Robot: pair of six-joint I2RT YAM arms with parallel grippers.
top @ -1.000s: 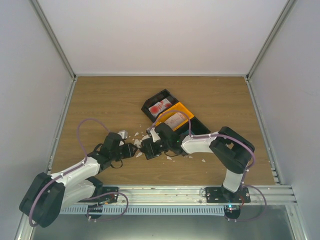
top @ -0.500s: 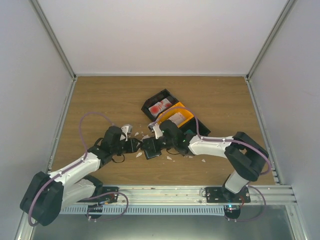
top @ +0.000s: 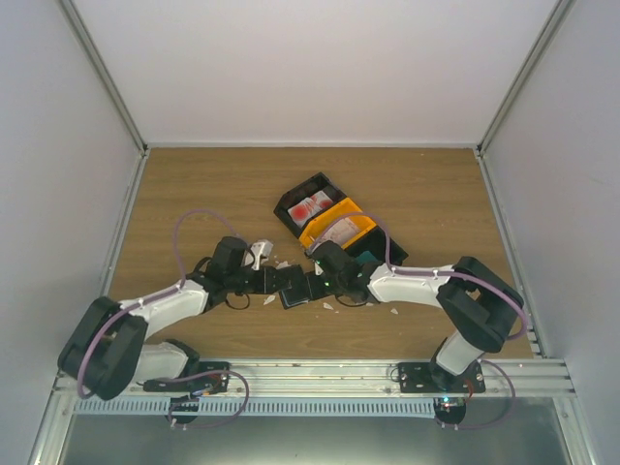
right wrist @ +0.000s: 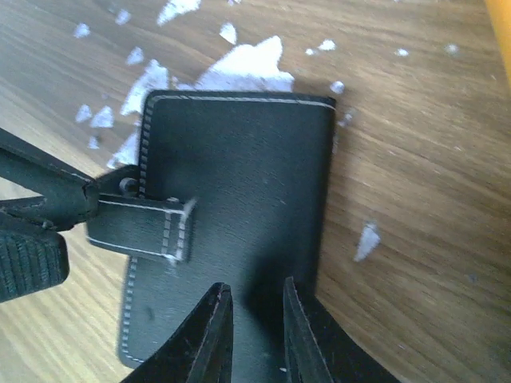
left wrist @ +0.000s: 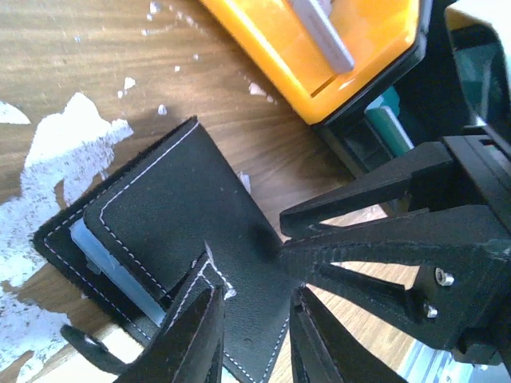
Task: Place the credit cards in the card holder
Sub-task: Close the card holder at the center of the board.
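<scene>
You're closing both arms onto the card holder (top: 294, 288): left pincer (left wrist: 255, 307) is closing on its tab (right wrist: 148, 227) for opening; right pincer's (right wrist: 254, 294) grip is unclear.

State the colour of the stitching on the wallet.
White stitching on the black wallet, clearest in the right wrist view.

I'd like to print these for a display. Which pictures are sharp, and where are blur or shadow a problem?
Top external: evenly lit, but the card holder is tiny. Left wrist: card holder crisp, left gripper blurred near the lens, orange bin glaringly bright. Right wrist: stitching clear, right gripper soft, its shadow on the leather.
</scene>
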